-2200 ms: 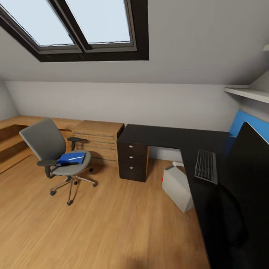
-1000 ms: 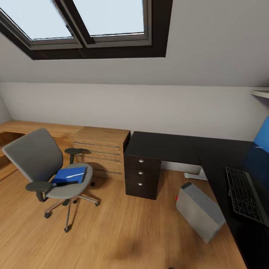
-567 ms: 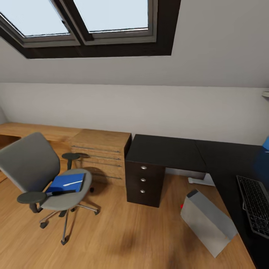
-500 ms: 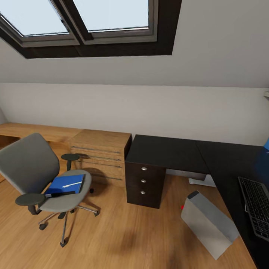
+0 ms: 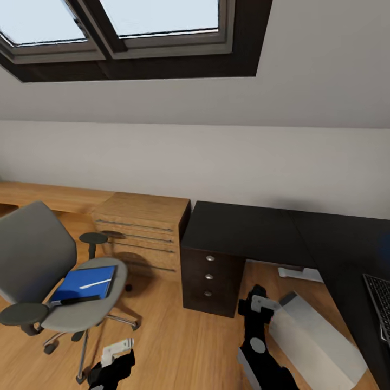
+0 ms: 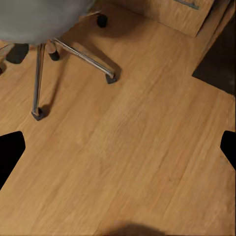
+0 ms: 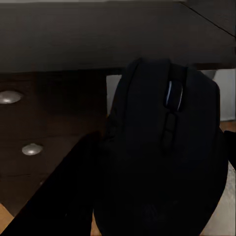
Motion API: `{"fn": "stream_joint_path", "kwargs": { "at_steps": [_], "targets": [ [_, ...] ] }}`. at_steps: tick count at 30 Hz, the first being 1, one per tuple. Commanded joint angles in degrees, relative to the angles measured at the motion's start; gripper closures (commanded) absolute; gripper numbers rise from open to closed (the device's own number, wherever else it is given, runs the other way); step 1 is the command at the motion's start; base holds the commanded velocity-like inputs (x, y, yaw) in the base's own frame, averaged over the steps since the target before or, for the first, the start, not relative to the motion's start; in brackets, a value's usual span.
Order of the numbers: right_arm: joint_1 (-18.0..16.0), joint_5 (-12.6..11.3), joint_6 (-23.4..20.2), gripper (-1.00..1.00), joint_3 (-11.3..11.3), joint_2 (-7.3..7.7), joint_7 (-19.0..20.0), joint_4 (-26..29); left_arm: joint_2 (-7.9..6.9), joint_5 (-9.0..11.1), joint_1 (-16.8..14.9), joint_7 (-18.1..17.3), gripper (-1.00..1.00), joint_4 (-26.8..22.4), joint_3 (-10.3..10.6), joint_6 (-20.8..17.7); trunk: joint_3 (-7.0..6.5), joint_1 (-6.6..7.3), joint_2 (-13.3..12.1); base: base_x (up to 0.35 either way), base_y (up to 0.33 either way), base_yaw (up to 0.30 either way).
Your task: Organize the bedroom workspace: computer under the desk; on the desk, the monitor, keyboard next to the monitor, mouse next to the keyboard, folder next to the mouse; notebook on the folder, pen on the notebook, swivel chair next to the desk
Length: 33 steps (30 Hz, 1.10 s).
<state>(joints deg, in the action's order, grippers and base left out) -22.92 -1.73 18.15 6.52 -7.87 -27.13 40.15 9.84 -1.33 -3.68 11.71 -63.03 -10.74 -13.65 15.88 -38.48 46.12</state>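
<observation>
So the right gripper (image 7: 162, 162) is clamping a black mouse (image 7: 164, 147) in front of the desk (image 5: 244, 230) drawers. Left gripper (image 6: 118, 147) is hanging spread wide over the wood floor (image 6: 142, 147). Swivel chair (image 5: 38, 260) is sitting at 9 o'clock, carrying the blue folder (image 5: 81, 283). Computer (image 5: 319, 341) is lying tipped at 4 o'clock, keyboard (image 5: 380, 298) peeking in at 3.
</observation>
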Motion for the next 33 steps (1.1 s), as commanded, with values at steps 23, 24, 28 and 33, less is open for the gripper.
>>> {"fn": "stream_joint_path", "kwargs": {
  "at_steps": [23,24,28,33],
  "targets": [
    [-15.49,-9.42,-22.88,1.00,4.88,-2.13,1.02,-5.34,0.12,1.45,-0.01,0.46,-1.00,-9.93,9.70,-9.77,0.10,-0.04,0.06,0.330,0.000,0.000],
    [-15.49,-9.42,-22.88,1.00,4.91,-2.13,1.02,-5.34,0.11,1.46,-0.01,0.45,-1.00,-9.95,9.72,-9.78,0.10,-0.04,0.06,0.331,0.000,0.000],
    [-15.49,-9.43,-22.89,1.00,5.01,-2.13,1.05,-5.34,0.10,1.50,-0.01,0.48,-1.00,-10.01,9.66,-9.76,0.10,-0.04,0.06,0.239,0.000,0.006],
    [-15.49,-9.56,-22.85,1.00,5.11,-2.13,1.07,-5.42,0.09,1.51,-0.01,0.57,-1.00,-10.15,9.38,-7.85,0.10,-0.04,0.06,0.039,0.000,0.143]
  ]
}}
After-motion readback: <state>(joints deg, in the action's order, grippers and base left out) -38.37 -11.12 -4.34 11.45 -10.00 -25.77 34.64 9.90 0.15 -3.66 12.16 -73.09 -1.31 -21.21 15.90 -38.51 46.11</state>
